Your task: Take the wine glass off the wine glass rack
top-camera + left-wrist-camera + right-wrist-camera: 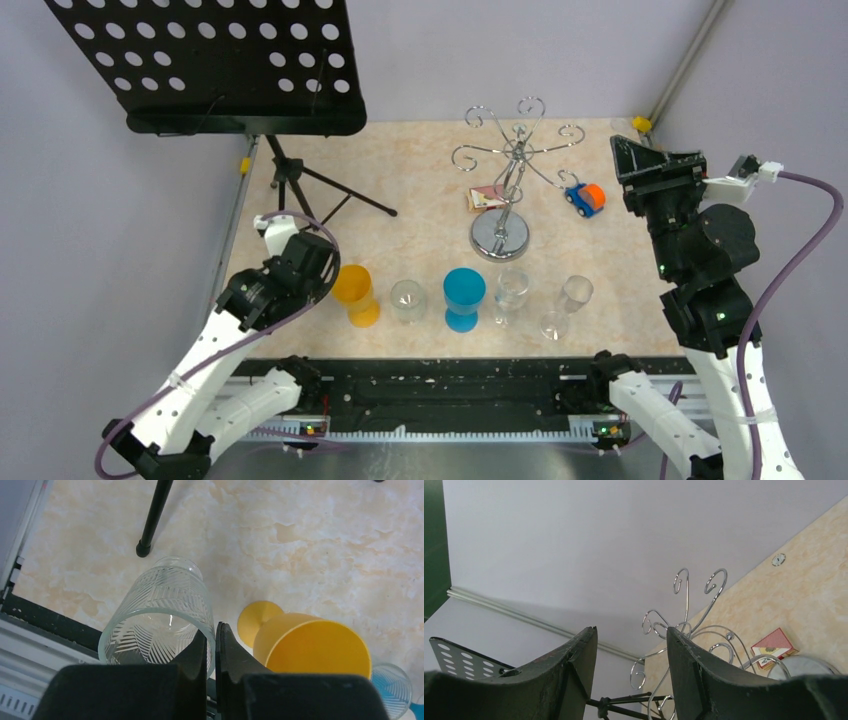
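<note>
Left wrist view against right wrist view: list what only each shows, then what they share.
Left wrist only: the shut left gripper, a patterned clear glass and a yellow goblet. Right wrist only: the open right gripper, the wine glass rack, a red box and the grey wall. Both: the beige tabletop and parts of the black music stand.
</note>
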`<action>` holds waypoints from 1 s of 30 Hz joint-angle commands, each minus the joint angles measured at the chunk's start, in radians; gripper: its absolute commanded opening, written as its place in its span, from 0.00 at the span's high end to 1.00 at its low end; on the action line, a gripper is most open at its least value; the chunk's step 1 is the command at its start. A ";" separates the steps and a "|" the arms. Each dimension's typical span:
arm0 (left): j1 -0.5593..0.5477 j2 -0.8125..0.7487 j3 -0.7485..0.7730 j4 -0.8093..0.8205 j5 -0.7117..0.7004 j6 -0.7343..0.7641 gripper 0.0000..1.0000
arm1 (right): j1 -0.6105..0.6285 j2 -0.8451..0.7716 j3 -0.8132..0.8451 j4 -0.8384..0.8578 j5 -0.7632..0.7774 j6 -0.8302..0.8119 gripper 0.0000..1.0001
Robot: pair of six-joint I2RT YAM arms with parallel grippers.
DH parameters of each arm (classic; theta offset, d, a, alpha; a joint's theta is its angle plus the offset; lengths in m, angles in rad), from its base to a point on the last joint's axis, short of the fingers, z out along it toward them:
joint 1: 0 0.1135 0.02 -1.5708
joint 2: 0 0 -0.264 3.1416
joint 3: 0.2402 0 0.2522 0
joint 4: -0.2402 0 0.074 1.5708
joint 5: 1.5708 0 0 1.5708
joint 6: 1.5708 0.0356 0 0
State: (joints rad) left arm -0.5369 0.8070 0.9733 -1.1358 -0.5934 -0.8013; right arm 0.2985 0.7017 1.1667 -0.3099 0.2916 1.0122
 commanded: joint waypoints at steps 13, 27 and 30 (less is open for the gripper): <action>0.309 0.116 -0.151 0.265 0.357 0.109 1.00 | 0.002 -0.040 0.007 -0.040 0.057 -0.027 0.46; 0.356 0.173 -0.180 0.291 0.384 0.134 0.82 | 0.001 -0.054 0.017 -0.062 0.070 -0.038 0.46; 0.356 0.169 -0.160 0.272 0.374 0.139 0.64 | 0.001 -0.055 0.020 -0.066 0.070 -0.037 0.46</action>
State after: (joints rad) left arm -0.1883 0.9783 0.7769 -0.8837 -0.2161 -0.6792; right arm 0.2985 0.6544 1.1660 -0.3748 0.3447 0.9947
